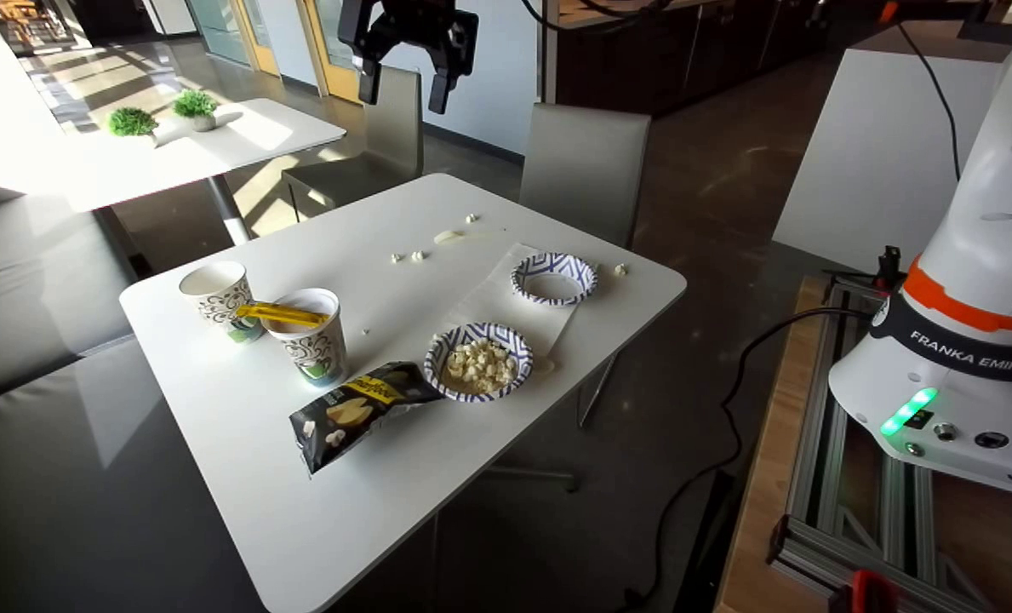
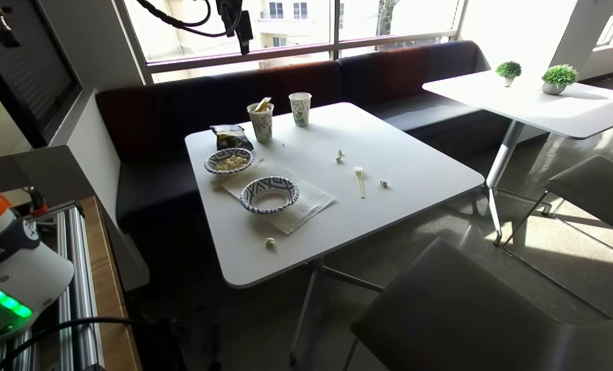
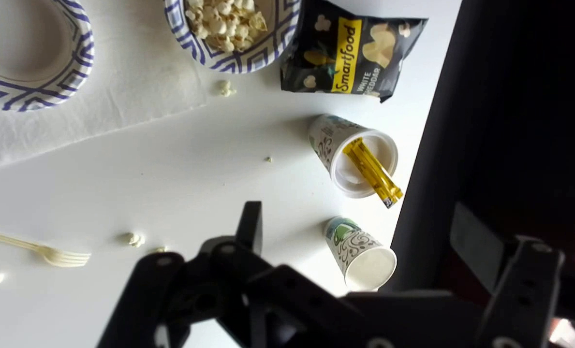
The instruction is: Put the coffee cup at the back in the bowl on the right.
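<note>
The paper coffee cup [image 3: 360, 253] stands near the yellow-packet cup [image 1: 308, 342] on the desk [image 1: 301, 528]; the bare-bottomed bowl [image 1: 554, 286] sits well apart from that cup. Higher up, the fingers [image 1: 441, 92] hang spread, released. Only the wrist view spells "White Cheddar" on the Smartfood bag [image 3: 355, 54].

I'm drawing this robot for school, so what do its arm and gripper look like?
The arm is white and rounded, with an orange band, a black band reading FRANKA EMIKA in white letters, and a glowing green strip lower down. The gripper is black and angular, with two jointed fingers. Black cables loop near it.
</note>
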You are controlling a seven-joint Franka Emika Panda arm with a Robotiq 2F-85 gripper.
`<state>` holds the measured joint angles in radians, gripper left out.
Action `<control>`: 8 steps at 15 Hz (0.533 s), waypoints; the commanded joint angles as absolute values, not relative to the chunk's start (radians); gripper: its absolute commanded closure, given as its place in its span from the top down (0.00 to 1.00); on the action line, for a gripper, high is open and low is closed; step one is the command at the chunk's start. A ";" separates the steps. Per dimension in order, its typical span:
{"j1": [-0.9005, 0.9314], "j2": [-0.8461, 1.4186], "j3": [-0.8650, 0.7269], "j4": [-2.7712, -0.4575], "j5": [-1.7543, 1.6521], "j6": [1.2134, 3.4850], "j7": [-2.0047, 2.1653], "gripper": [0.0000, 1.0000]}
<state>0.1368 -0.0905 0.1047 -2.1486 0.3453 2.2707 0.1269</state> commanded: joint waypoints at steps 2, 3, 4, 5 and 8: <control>0.132 0.203 0.112 -1.843 0.369 2.255 0.268 1.00; 0.138 0.258 0.114 -1.783 0.351 2.243 0.298 1.00; 0.145 0.314 0.114 -1.725 0.327 2.234 0.321 1.00; 0.161 0.369 0.108 -1.666 0.279 2.224 0.366 1.00; 0.211 0.522 0.086 -1.502 0.165 2.214 0.445 1.00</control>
